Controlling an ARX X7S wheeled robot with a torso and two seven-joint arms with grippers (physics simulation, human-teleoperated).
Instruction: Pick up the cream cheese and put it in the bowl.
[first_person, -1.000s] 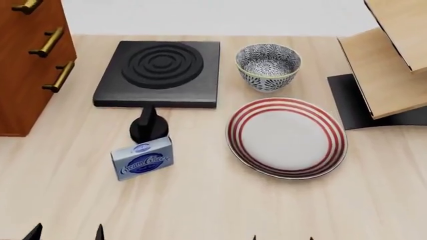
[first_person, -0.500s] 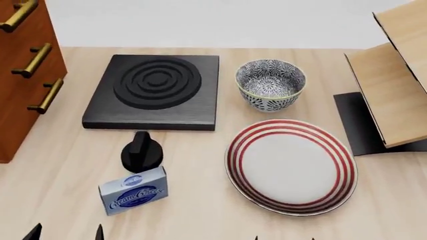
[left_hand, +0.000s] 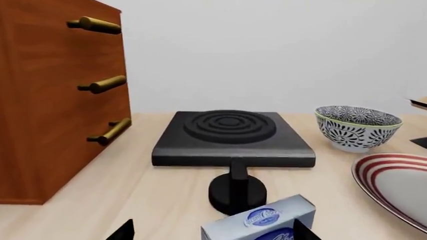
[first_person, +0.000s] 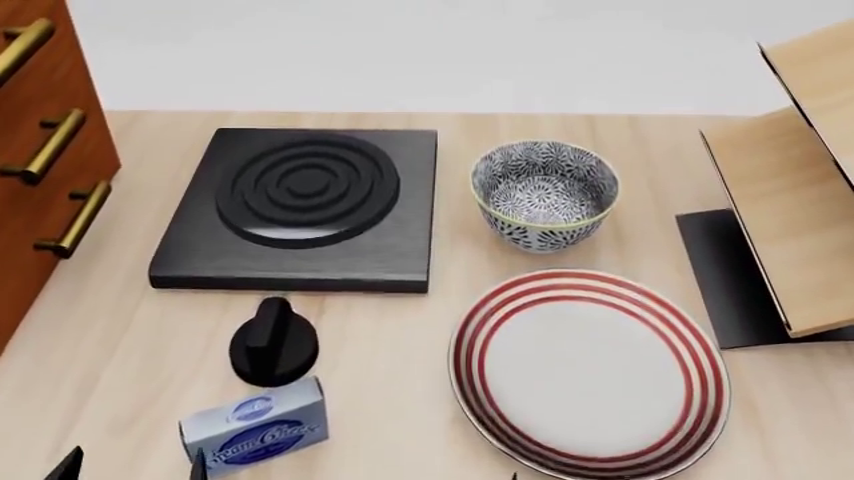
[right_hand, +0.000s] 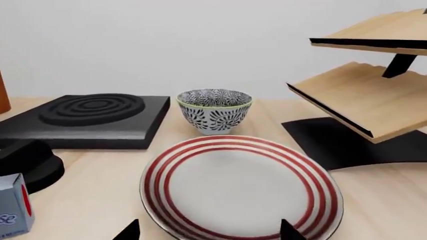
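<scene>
The cream cheese (first_person: 254, 432) is a small pale blue-grey box with a dark blue oval logo, standing on the wooden table in front of a black knob (first_person: 274, 343). In the left wrist view the cream cheese (left_hand: 261, 224) sits between the right-hand finger and the middle of my open left gripper (left_hand: 211, 231). Only the grippers' tips (first_person: 131, 468) show in the head view. The bowl (first_person: 545, 193), black-and-white floral with a yellow-green rim, stands empty behind the plate; it also shows in the right wrist view (right_hand: 214, 110). My right gripper (right_hand: 209, 231) is open and empty over the plate's near rim.
A white plate with red rings (first_person: 587, 365) lies in front of the bowl. A black stove slab (first_person: 300, 205) sits behind the knob. A brown drawer cabinet (first_person: 40, 150) stands at the left. A wooden shelf rack (first_person: 787, 200) on a black base stands at the right.
The head view has shifted, so everything sits lower in the frame. The cream cheese is now near the bottom edge, close to the left gripper's tips. Nothing on the table has moved.
</scene>
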